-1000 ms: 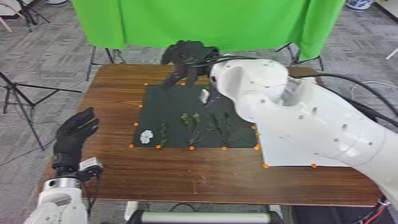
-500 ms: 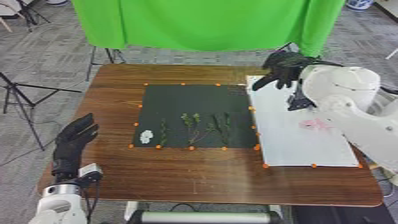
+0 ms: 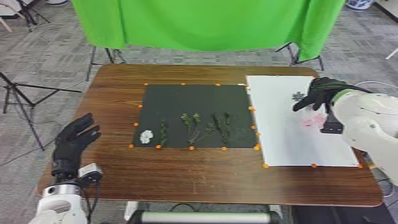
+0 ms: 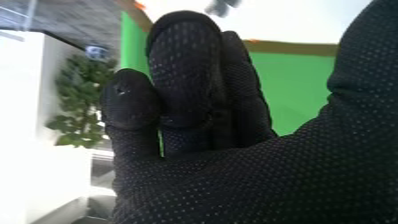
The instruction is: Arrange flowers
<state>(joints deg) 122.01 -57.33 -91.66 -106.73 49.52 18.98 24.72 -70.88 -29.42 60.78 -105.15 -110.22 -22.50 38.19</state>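
In the head view my right hand (image 3: 322, 92) is over the upper right of the white sheet (image 3: 284, 145), just beside a small dark flower-like piece (image 3: 298, 96). Its fingers are loosely extended and hold nothing; the right wrist view shows the same open hand (image 4: 191, 100) near a blurred dark piece (image 4: 220, 7). Pink flowers (image 3: 314, 121) lie on the sheet below the hand. Green stems (image 3: 163, 132), (image 3: 191, 125) and more leafy stems (image 3: 224, 125) lie on the black mat (image 3: 178, 97), with a white flower (image 3: 147, 136) at its lower left. My left hand (image 3: 71, 142) is open left of the mat.
Small orange markers (image 3: 192, 148) line the mat and sheet on the brown table (image 3: 178, 175). A green cloth (image 3: 204, 25) hangs behind the table's far edge. A black stand (image 3: 22, 92) is on the floor at the left.
My right hand has swung from above the mat's far edge rightward, then down over the white sheet. The dark piece and pink flowers are now uncovered. My left hand has barely moved.
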